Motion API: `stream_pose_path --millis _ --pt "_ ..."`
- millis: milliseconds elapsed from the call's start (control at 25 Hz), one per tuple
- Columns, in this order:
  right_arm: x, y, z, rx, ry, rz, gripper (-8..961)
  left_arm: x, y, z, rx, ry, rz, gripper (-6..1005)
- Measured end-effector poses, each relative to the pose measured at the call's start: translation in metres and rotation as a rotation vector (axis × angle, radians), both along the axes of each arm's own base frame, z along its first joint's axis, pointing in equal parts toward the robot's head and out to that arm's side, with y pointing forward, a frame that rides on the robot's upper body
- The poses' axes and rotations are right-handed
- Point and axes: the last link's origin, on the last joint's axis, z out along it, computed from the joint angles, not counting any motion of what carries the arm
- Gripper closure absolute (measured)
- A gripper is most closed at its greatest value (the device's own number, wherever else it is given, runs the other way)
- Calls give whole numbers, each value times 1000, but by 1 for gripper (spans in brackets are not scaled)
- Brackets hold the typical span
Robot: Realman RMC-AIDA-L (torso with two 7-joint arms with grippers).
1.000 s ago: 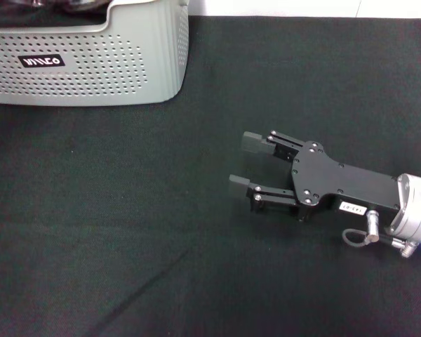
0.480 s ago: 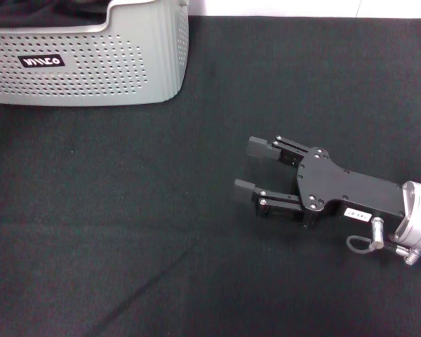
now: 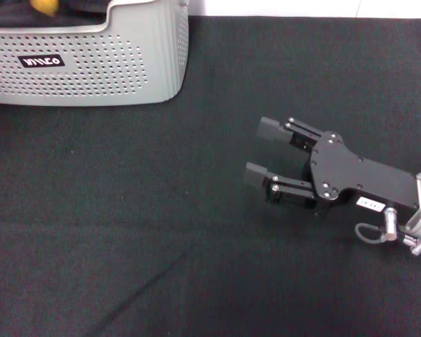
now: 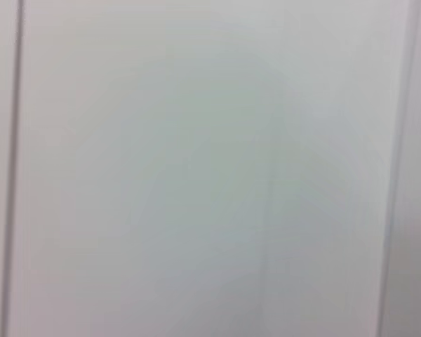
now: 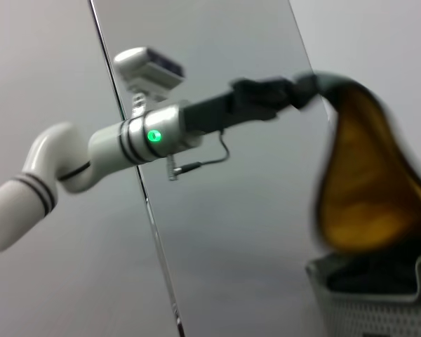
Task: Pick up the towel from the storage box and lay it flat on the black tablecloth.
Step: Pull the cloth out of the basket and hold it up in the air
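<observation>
The storage box [image 3: 91, 63] stands at the far left on the black tablecloth [image 3: 161, 232]. A small yellow-orange bit of the towel [image 3: 43, 5] shows over the box at the head view's top edge. The right wrist view shows my left gripper [image 5: 302, 88] raised above the storage box [image 5: 368, 302], shut on the top of the towel [image 5: 365, 189], which hangs in a yellow-orange fold with grey edges just over the rim. My right gripper [image 3: 261, 151] lies low over the tablecloth at the right, open, with nothing between its fingers.
Dark fabric [image 5: 368, 277] lies inside the box under the towel. A pale wall with a vertical seam [image 5: 137, 182] stands behind the left arm. The left wrist view holds only a pale flat surface [image 4: 210, 168].
My right gripper has barely moved, still open. A yellow-orange bit of towel has come into sight above the box in the head view.
</observation>
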Motion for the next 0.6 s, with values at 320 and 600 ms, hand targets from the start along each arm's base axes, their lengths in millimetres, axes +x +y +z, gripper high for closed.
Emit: stream_pose_path --millis 320,600 --pt "-7 8 8 153 1 82 188 14 -33 19 -1 -141 -199 963" --pt "-19 12 12 255 8 159 192 23 -50 21 -64 -216 -289 963"
